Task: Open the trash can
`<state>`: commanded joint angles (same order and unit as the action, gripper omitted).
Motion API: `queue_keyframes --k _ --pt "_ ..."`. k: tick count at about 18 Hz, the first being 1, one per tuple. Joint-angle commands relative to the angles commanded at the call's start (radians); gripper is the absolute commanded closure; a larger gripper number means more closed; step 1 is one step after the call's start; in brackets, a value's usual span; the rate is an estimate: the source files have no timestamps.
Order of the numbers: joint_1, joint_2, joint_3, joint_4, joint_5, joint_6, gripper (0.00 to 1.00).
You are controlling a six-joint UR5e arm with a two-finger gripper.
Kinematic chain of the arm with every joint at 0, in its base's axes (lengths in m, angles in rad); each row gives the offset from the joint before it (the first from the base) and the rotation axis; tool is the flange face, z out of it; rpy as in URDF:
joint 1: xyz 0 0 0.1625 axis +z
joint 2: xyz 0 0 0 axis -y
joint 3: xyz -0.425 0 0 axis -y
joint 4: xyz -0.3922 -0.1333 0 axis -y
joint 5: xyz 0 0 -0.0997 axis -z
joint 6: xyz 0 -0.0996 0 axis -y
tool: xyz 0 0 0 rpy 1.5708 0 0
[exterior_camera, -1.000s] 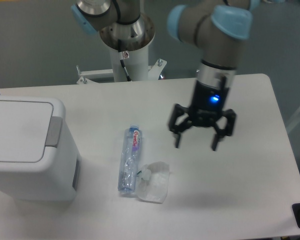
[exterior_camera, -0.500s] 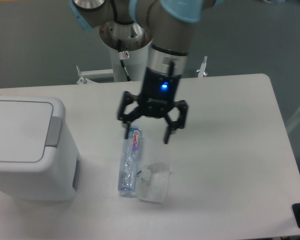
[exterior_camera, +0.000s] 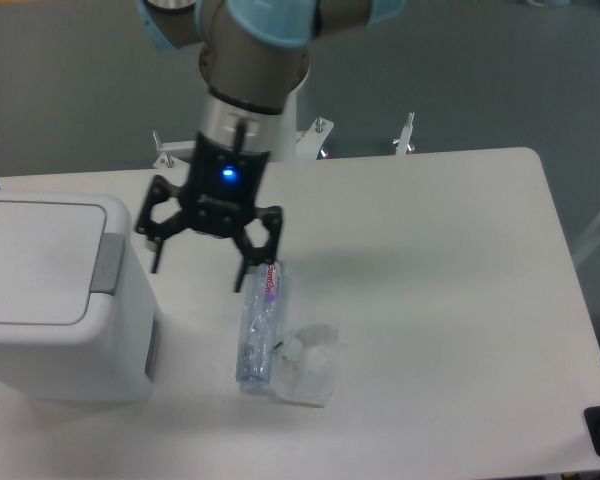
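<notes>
The trash can [exterior_camera: 50, 300] is a big white boxy bin at the table's left edge, its flat lid down and a grey push tab [exterior_camera: 106, 263] on its right rim. My gripper [exterior_camera: 198, 269] hangs open just right of that tab, above the table, with nothing between its fingers. Its left fingertip is close to the bin's right wall without touching it.
A clear plastic bottle [exterior_camera: 259, 326] lies on the table right below the gripper's right finger. A crumpled clear plastic piece [exterior_camera: 310, 364] sits at the bottle's lower end. The arm's white base column [exterior_camera: 260, 120] stands behind the table.
The arm has swung left across the table, from its right half, over the bottle, to beside the trash can. The gripper stayed open. Lid, bottle and plastic have not moved.
</notes>
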<state>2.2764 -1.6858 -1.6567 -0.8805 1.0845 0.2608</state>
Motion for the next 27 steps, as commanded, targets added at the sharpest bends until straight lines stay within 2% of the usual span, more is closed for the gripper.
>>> queue_keyframes --k 5,10,19,24,27 --pt "-0.031 -0.002 0.0 0.0 0.0 -0.032 0.0" --pt "-0.034 -0.014 -0.009 0.02 0.002 -0.032 0.0" --pt "-0.034 -0.018 -0.029 0.021 0.005 -0.031 0.0" --pt "-0.032 -0.015 -0.009 0.017 0.003 -0.032 0.0" --pt "-0.025 -0.015 0.026 0.017 0.005 -0.031 0.0"
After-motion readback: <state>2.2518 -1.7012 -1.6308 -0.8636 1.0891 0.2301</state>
